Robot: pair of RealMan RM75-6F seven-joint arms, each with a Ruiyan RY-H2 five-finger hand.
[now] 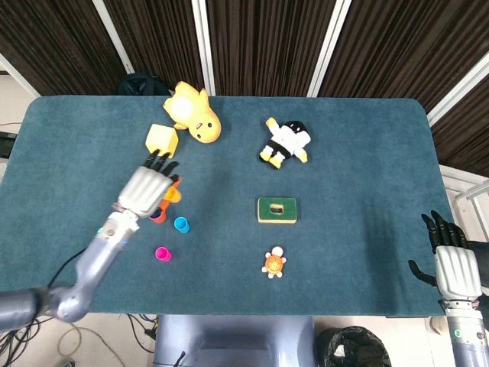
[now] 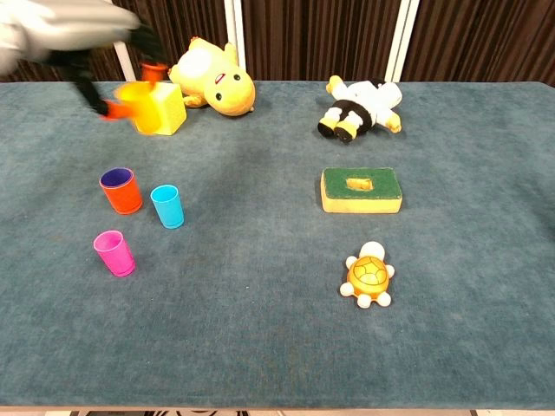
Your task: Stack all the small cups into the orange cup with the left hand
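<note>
The chest view shows the left hand (image 2: 78, 39) raised and motion-blurred, gripping a small yellow-orange cup (image 2: 130, 97) above and behind the orange cup (image 2: 120, 190), which already has a purple cup (image 2: 115, 178) nested inside; a hasty drop could miss or tip it onto the blue cup (image 2: 167, 206) beside it and the pink cup (image 2: 114, 253) in front. The head view shows the orange cup partly, beside the hand, and alone shows the right hand (image 1: 454, 264), empty and open-fingered, well apart.

Left hand (image 1: 147, 189) raised over the table, fingers (image 1: 160, 163) around something small; right hand (image 1: 456, 269) flat, fingers spread.
</note>
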